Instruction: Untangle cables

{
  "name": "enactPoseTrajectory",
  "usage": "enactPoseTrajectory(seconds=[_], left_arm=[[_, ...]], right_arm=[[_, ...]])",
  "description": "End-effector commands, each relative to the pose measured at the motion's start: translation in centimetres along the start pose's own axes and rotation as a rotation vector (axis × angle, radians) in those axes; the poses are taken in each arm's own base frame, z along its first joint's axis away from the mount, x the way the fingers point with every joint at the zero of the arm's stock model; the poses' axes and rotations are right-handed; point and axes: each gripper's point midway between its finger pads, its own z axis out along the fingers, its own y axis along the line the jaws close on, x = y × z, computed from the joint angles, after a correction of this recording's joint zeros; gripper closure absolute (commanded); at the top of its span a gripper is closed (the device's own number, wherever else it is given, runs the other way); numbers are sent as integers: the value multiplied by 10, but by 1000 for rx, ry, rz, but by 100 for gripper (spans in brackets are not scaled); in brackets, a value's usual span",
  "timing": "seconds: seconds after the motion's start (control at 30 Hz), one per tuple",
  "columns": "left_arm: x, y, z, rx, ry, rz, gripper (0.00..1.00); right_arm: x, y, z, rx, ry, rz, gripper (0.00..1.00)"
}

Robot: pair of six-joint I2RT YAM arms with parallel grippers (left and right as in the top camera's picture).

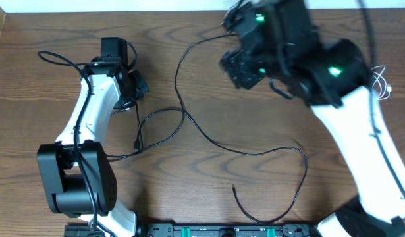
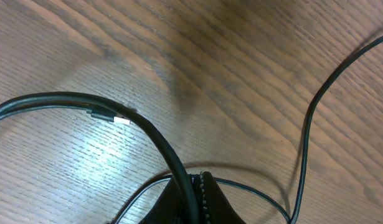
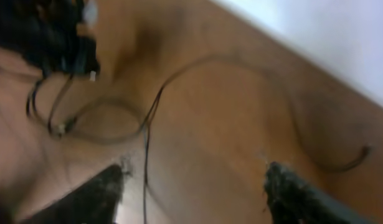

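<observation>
Black cord [image 1: 255,154] mostly spread out, one crossing left near left pincer [image 2: 199,186], closed; white cord [image 1: 384,83] apart. Right pincer [image 3: 194,186] wide, empty.

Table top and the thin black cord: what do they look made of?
Table: wood or wood-look laminate, can't tell which. Brown with visible grain, and a slight sheen under the light in the left wrist view.
Thin black cord: probably a plastic or rubber jacket. It looks matte, and it lies in loose, soft curves.
</observation>
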Motion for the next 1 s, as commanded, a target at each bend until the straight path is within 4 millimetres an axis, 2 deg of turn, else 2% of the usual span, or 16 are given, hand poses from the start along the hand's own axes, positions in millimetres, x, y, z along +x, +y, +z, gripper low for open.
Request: enactPoseTrajectory(seconds=[0.0, 0.03, 0.07, 0.2, 0.37, 0.5, 0.7, 0.97], left_arm=[[3, 6, 5, -24, 15, -13, 93], [4, 6, 5, -24, 15, -13, 93], [4, 7, 5, -25, 18, -13, 92], [5, 7, 5, -28, 22, -13, 93], [5, 7, 5, -28, 22, -13, 93], [5, 7, 5, -28, 21, -13, 92], [5, 7, 5, -28, 21, -13, 91], [5, 7, 5, -28, 21, -13, 92]], right_arm=[[14, 19, 28, -93, 88, 3, 25], [17, 22, 35, -102, 109, 1, 25], [27, 28, 55, -119, 168, -4, 29], [48, 47, 88, -163, 281, -18, 37], [85, 82, 140, -218, 438, -100, 39], [114, 97, 181, -237, 540, -141, 40], [149, 104, 221, -262, 640, -206, 41], [172, 105, 276, -272, 653, -234, 48]])
